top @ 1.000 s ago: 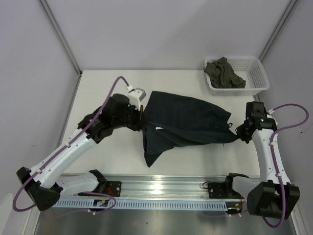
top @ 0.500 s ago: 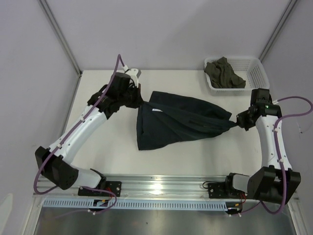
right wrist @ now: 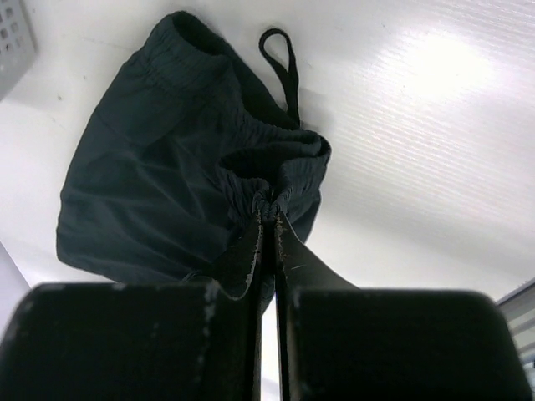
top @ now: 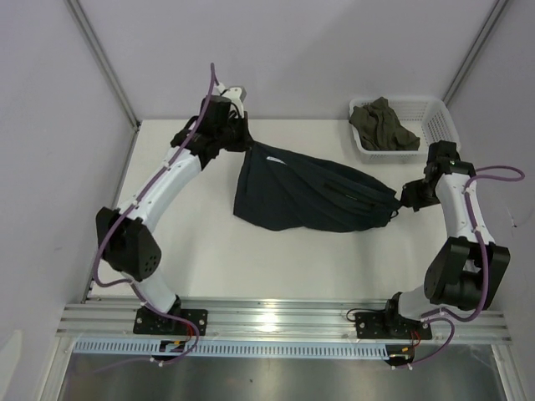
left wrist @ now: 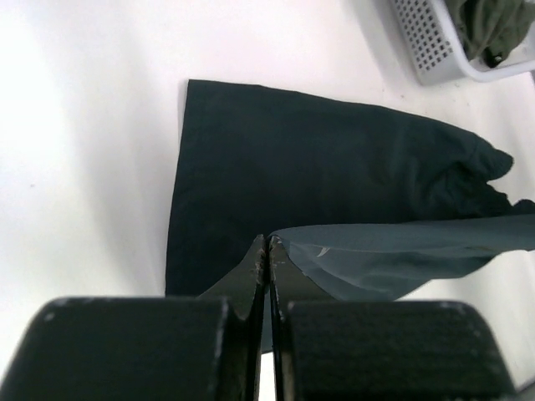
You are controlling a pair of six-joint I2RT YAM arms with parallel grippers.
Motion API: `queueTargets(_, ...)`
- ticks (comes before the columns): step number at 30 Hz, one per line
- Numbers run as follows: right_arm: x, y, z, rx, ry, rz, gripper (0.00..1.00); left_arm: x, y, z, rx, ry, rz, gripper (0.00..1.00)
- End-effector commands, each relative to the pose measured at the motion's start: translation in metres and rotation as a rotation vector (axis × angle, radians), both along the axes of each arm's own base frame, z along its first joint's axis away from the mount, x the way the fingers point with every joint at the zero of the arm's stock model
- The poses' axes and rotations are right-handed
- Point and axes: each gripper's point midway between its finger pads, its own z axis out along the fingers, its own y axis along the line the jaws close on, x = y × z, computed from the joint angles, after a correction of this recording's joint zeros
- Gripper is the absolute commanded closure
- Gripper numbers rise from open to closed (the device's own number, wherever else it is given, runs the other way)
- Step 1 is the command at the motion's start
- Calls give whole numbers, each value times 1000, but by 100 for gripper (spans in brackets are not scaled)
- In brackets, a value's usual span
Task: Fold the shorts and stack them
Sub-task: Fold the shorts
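So I've got the shorts (top: pixel 309 196) strung between both arms. My left gripper (top: pixel 247 144) is clamped on a fabric corner at the far left, and my right gripper (top: pixel 403 199) is pinched tight on the bunched waistband at the right. The long axis runs left to right across the surface (top: pixel 201 251), with the right end a bit nearer me and the middle sagging onto it. Each arm sits at its own end, so I'd guess the fold means carrying the near long side over to the far one.
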Motion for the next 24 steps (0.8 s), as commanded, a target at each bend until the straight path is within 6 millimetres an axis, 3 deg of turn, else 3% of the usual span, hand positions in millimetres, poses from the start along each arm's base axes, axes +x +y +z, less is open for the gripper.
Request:
queueTargets(1, 16, -18, 2, -38, -22, -79, 100, 33, 1, 8, -14, -65, 13, 100)
queueTargets(7, 32, -25, -22, -29, 29, -106, 100, 72, 0, -17, 5, -36, 44, 100)
queueTargets(16, 65, -35, -37, -22, 54, -150, 100, 125, 5, -18, 0, -55, 80, 100)
queueTargets(24, 91, -39, -65, -28, 92, -188, 100, 153, 5, -60, 2, -10, 87, 100)
